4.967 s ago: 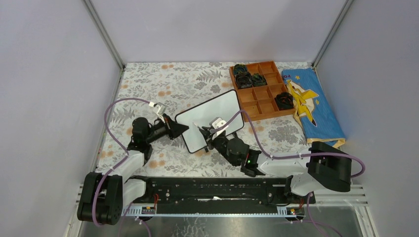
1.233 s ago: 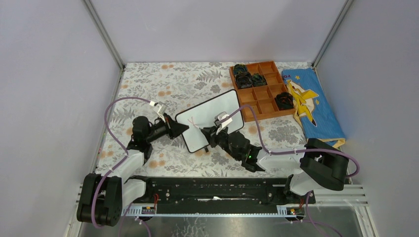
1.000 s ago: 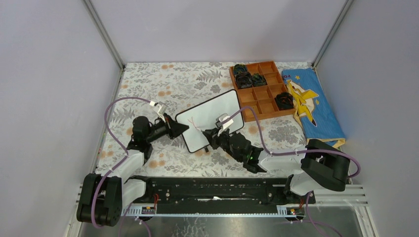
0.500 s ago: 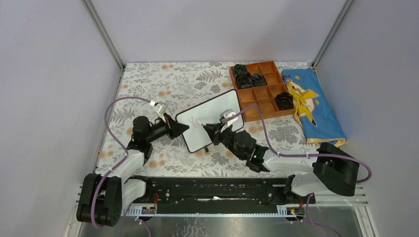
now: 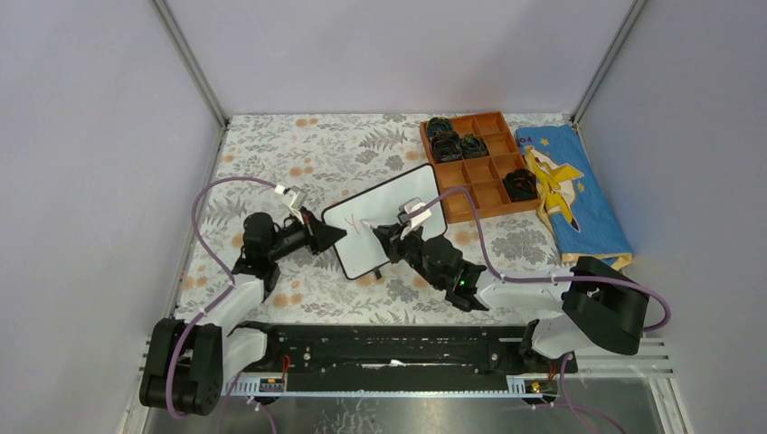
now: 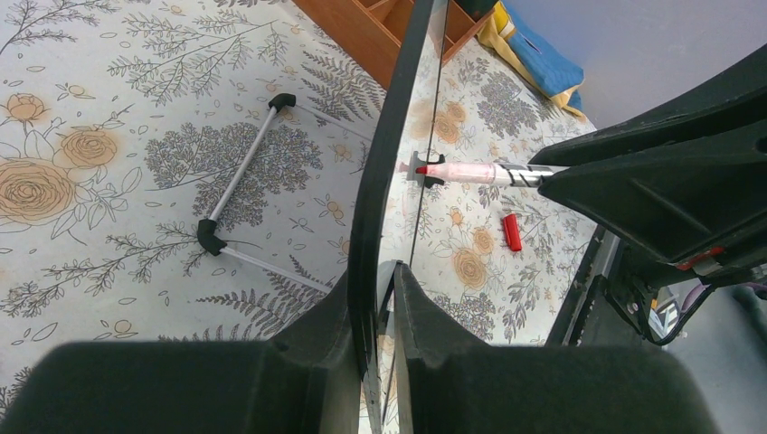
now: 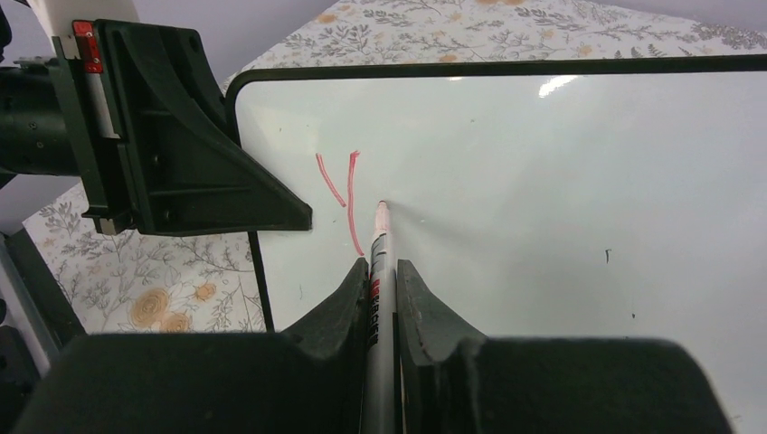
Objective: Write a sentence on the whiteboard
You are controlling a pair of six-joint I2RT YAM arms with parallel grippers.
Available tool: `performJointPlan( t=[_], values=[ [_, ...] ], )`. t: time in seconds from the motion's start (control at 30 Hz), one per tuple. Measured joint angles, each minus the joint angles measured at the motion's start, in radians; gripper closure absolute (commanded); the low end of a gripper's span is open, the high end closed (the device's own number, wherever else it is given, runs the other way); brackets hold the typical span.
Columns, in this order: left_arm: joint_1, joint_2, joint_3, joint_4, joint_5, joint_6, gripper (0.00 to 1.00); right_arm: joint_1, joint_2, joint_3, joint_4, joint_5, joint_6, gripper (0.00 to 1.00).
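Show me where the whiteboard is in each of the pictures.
Top external: the whiteboard sits at the picture's centre.
Left wrist: edge-on, its black frame running up the middle.
Right wrist: its white face fills the picture.
Shared landmark: the left gripper clamped on its edge.

left hand [image 6: 375, 276], right hand [image 7: 373, 271] — both closed

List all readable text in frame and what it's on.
"Y", a red letter, unfinished: on the whiteboard.
Black print on the marker barrel: too blurred to read.
Characters at the blue cloth corner: too small to read.
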State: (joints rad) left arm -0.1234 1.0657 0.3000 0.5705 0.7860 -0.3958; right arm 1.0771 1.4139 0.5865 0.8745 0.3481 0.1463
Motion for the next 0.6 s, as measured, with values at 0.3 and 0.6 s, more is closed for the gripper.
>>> performJointPlan(
  t=[0.3,0.6],
  values=[
    [0.000,0.000,0.001,-0.004,-0.001,0.002,0.87,-0.002,0.012,0.000,-0.002,-0.002,0.002,1.00],
    [0.000,0.000,0.002,-0.006,-0.003,0.003,0.87,-0.002,0.011,-0.018,0.000,-0.003,0.016,1.00]
  ],
)
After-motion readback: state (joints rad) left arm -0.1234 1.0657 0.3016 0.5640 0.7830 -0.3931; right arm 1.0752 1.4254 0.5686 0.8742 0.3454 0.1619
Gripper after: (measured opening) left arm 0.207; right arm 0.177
